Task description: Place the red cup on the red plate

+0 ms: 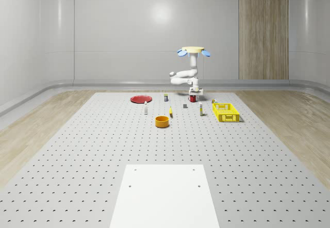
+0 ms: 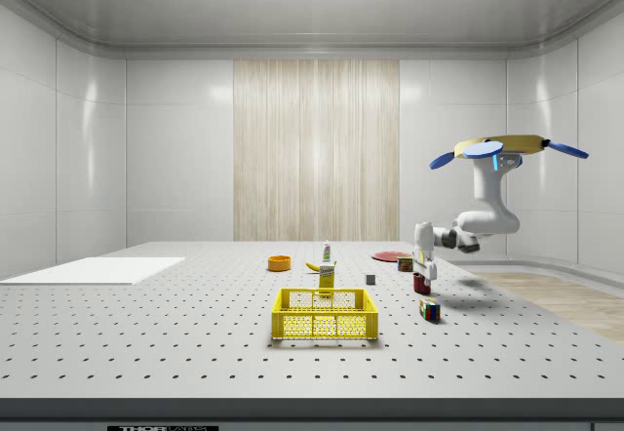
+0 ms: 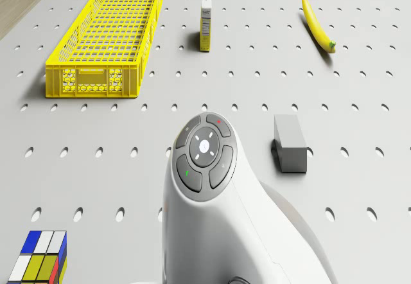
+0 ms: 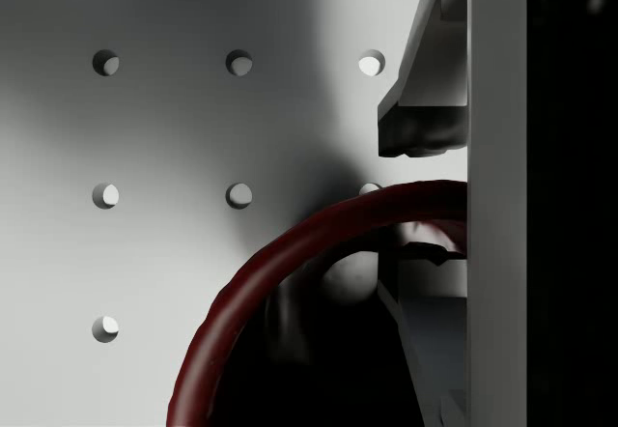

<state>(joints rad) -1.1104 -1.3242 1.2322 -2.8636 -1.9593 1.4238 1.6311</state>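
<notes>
1. Drone (image 1: pixel 194 50) hovers over the far part of the table (image 1: pixel 103 150), arm folded down; gripper (image 1: pixel 194 95) low, right at the red cup (image 1: pixel 192 98)
2. Cup appears to stand upright on the table, near the grey block (image 1: pixel 186 105) and well apart from the red plate (image 1: pixel 140 99), which lies toward the whole-scene view's left
3. Wrist view: cup rim (image 4: pixel 290 253) arcs across the frame, one finger (image 4: pixel 425 118) outside the rim, the other (image 4: pixel 425 253) inside it — jaws straddle the wall, narrow gap. Looks like they are still open around the rim, with a gap on either side of the wall
4. Side view: gripper (image 2: pixel 423 267) directly over the cup (image 2: pixel 420 283), cup base at or very near the table — not clearly lifted
5. Step in hand, as I judge it: the grasp, just before lift
6. Next calls for closing the jaws, then a straight rise clear of the table, then a carry across to the plate — past a small carton (image 1: pixel 165 98) standing between them. Keep cup level; a one-wall grip may let it swing
7. Yellow crate (image 1: pixel 226 112), banana (image 3: pixel 317 24), orange bowl (image 1: pixel 162 121) lie off the route
</notes>
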